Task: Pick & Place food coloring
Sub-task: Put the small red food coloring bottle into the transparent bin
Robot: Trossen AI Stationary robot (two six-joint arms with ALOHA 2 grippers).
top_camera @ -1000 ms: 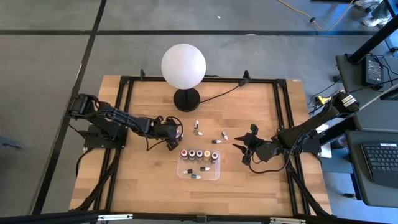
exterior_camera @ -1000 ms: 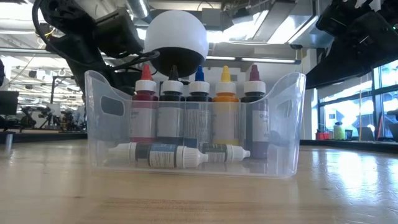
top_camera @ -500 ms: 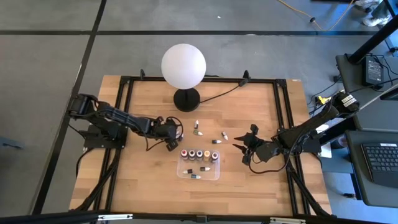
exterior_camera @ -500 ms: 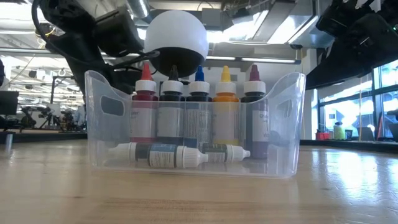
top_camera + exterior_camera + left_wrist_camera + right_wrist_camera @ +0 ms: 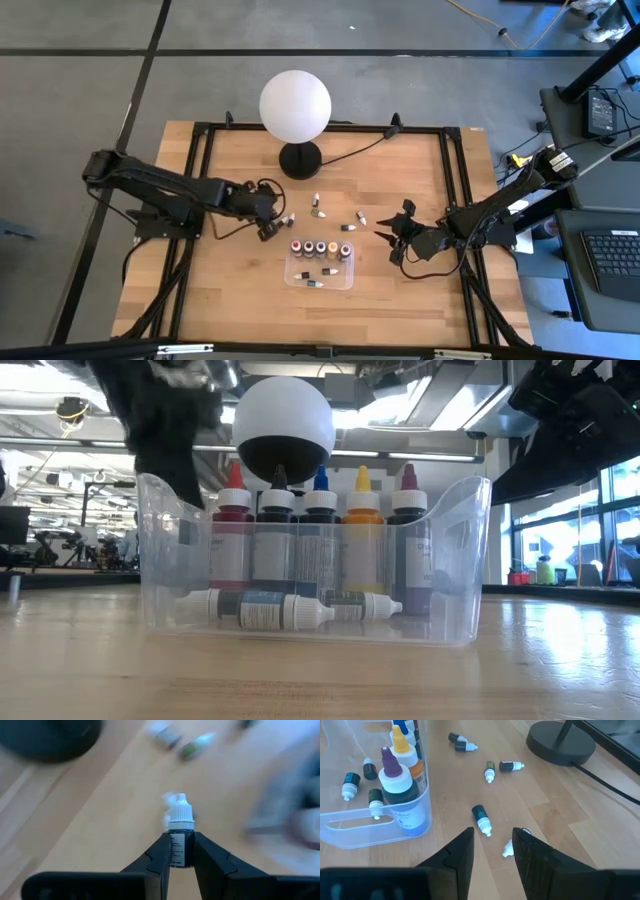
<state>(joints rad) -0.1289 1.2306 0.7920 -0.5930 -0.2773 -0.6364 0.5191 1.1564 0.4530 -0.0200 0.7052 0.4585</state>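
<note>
My left gripper [image 5: 272,226] is left of the clear tray [image 5: 320,277] and is shut on a small dark food coloring bottle [image 5: 177,847] with a white cap [image 5: 288,218]. Several more small bottles lie on their sides on the wood between the lamp and the tray [image 5: 320,210], [image 5: 347,227]. Several tall bottles stand in the tray [image 5: 320,550], with small ones lying in front of them [image 5: 290,608]. My right gripper [image 5: 492,845] is open and empty, right of the tray, with a loose bottle [image 5: 481,819] just ahead of its fingers. My left gripper pinches the bottle's dark body [image 5: 176,855] between its two fingers, one on each side. The fingers come from the table's left and lie along the bottle, and the white cap [image 5: 180,812] sticks out past the fingertips. The bottle looks lifted clear of the wood.
A white globe lamp [image 5: 295,105] stands on a black base [image 5: 300,158] at the far middle, with its cord running to the far right. A black frame rail [image 5: 200,180] borders the table. There is bare wood on the near left and near right of the tray.
My left gripper has risen with the small bottle and has drawn a little toward the table's left and near edge. The arm behind it has drawn back. The bottle's white cap now shows past the fingertips. My right arm has kept still.
</note>
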